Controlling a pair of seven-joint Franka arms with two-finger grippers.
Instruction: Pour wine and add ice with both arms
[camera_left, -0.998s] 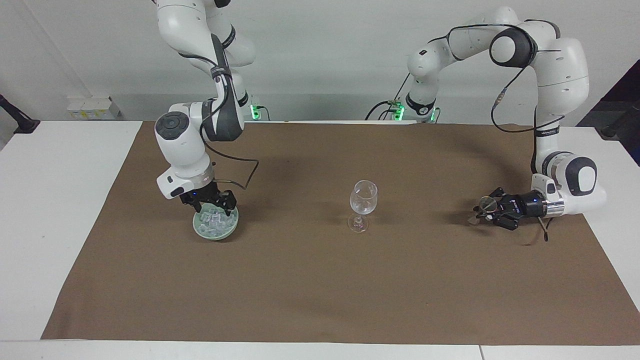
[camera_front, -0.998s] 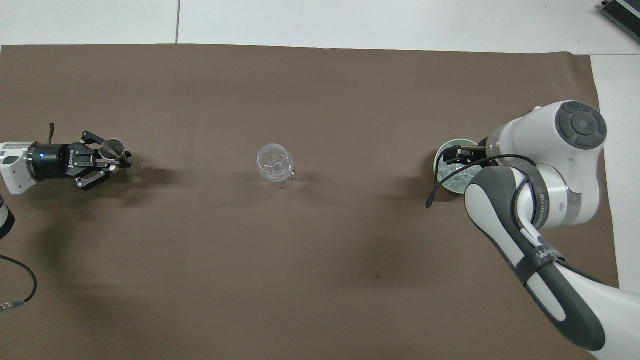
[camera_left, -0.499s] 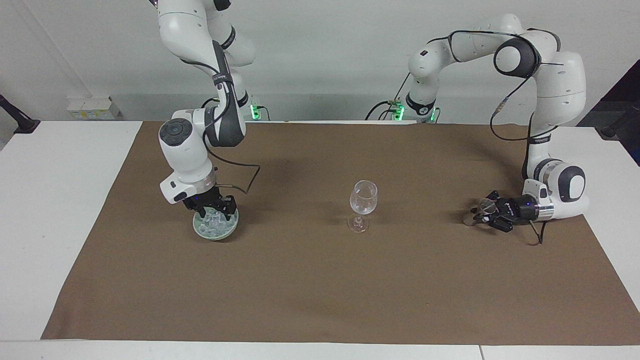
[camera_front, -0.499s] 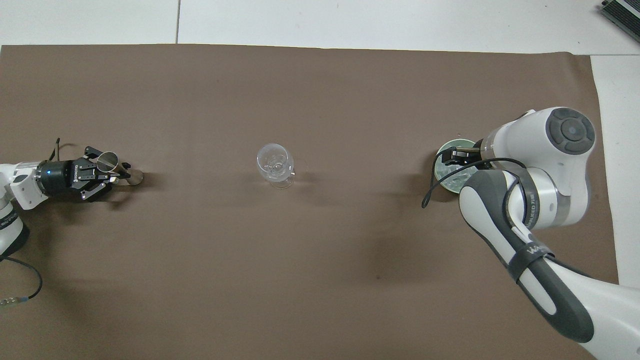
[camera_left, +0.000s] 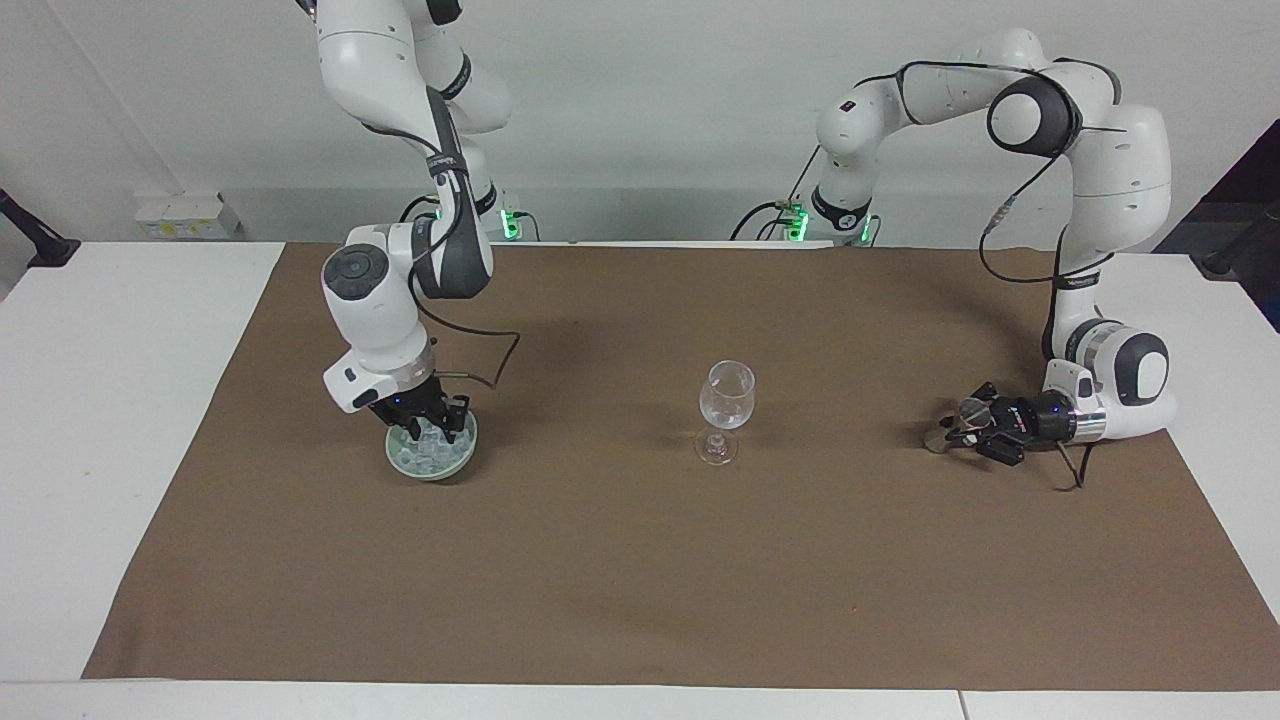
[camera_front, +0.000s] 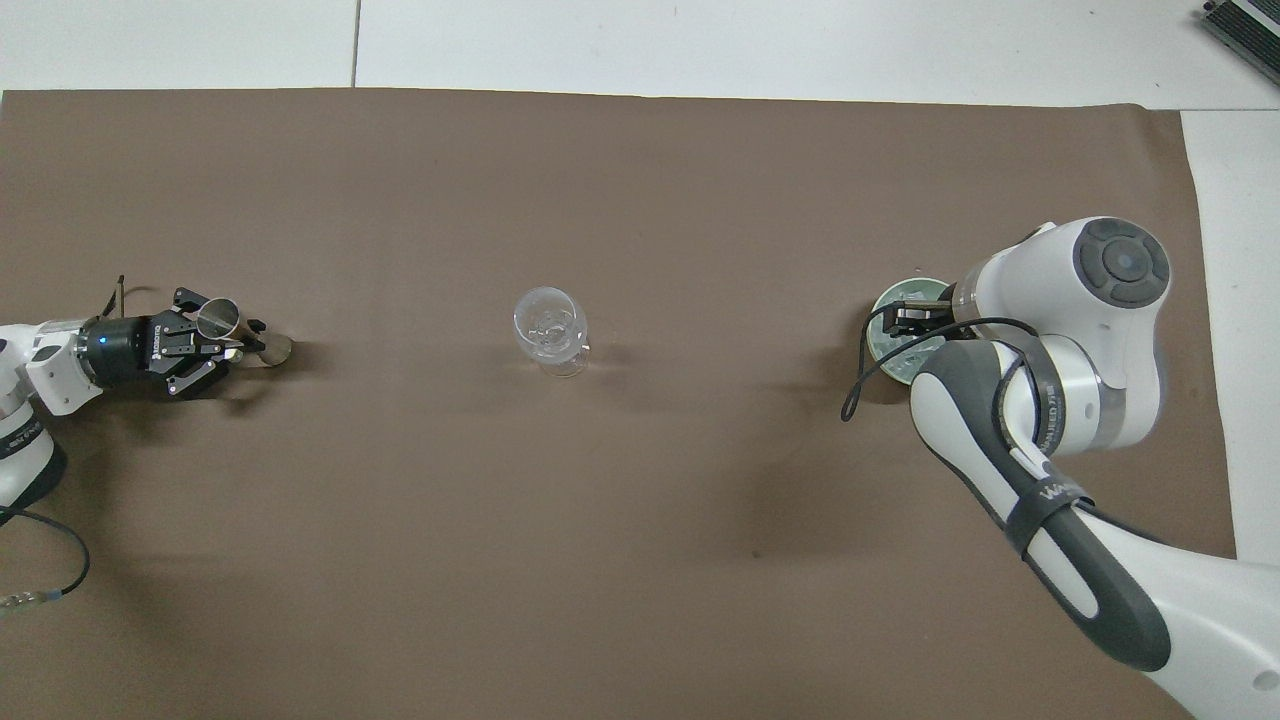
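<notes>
Descent is what has changed in the last second: my right hand (camera_left: 425, 428) has come down from just above the ice (camera_left: 432, 452) and now sits in the heap, inside the pale green bowl (camera_left: 400, 462) toward the right arm's end of the surface (camera_left: 640, 560). I take that to mean the ice pick is under way. That hand is about half open and closing, but I cannot tell whether it has a cube yet.

My left hand (camera_left: 985, 432) has sunk lower too. It is closed around a small metal cup (camera_left: 970, 408), held tilted, with the cup's foot at or just off the surface.

The wine glass (camera_left: 727, 395) stands upright midway between the two hands, well apart from both. It looks empty, so by my reading neither ice nor wine has reached it.
</notes>
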